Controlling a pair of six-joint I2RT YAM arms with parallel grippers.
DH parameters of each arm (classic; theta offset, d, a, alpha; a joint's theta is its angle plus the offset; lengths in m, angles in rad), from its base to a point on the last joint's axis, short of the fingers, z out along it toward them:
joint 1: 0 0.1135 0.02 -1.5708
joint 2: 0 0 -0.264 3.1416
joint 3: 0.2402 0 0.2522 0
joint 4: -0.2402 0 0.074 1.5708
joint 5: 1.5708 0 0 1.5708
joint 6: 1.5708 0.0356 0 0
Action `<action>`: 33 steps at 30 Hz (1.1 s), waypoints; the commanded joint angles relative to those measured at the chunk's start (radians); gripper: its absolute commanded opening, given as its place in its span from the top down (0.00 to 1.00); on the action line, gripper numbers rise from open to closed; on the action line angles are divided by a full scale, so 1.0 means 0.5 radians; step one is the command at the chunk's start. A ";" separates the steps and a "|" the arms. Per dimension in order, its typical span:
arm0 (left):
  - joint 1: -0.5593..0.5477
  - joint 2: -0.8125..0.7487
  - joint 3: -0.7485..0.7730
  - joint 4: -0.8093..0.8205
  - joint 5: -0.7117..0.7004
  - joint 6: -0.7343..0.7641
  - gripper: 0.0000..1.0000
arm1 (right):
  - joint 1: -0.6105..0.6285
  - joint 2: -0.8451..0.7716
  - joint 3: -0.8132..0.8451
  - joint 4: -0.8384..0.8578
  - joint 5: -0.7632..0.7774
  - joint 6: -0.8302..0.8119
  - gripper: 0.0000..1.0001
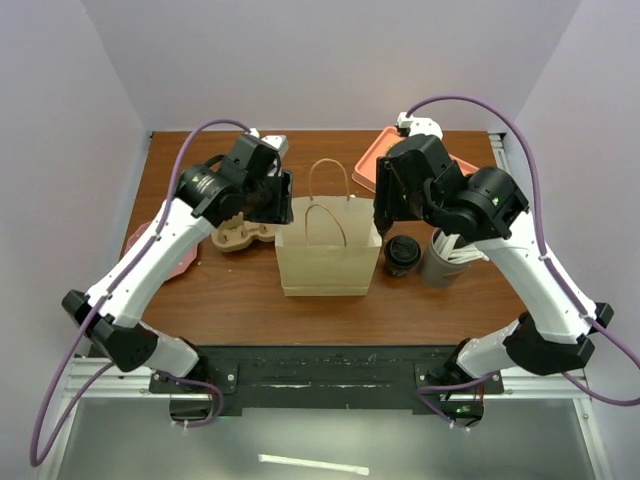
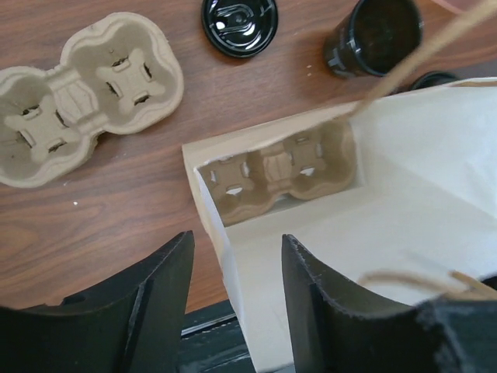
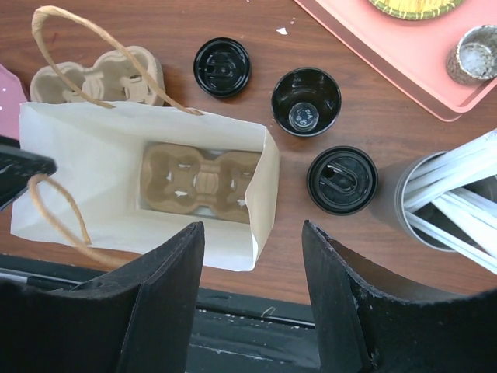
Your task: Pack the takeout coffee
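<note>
Takeout coffee (image 3: 342, 180) stands untouched; left fingers (image 2: 155, 303) and right fingers (image 3: 163, 303) spread, empty.

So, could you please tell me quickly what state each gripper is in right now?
Left gripper: open, holding nothing, fingers apart above the paper bag.
Right gripper: open, holding nothing.

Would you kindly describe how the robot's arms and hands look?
The left arm and right arm have white shells, black joints and a looping purple cable each. The left hand and right hand are matte black with straight tapering fingers.
</note>
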 commanded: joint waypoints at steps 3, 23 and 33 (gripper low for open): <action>0.007 0.101 0.064 0.051 -0.034 0.195 0.57 | -0.014 -0.064 -0.034 -0.022 -0.004 -0.083 0.42; -0.180 -0.887 -0.924 0.785 -0.138 0.027 1.00 | -0.011 -0.402 -0.056 0.248 -0.256 -0.301 0.43; -0.177 -1.132 -1.154 1.054 0.034 0.322 1.00 | -0.011 -0.301 -0.095 0.334 0.023 -0.184 0.41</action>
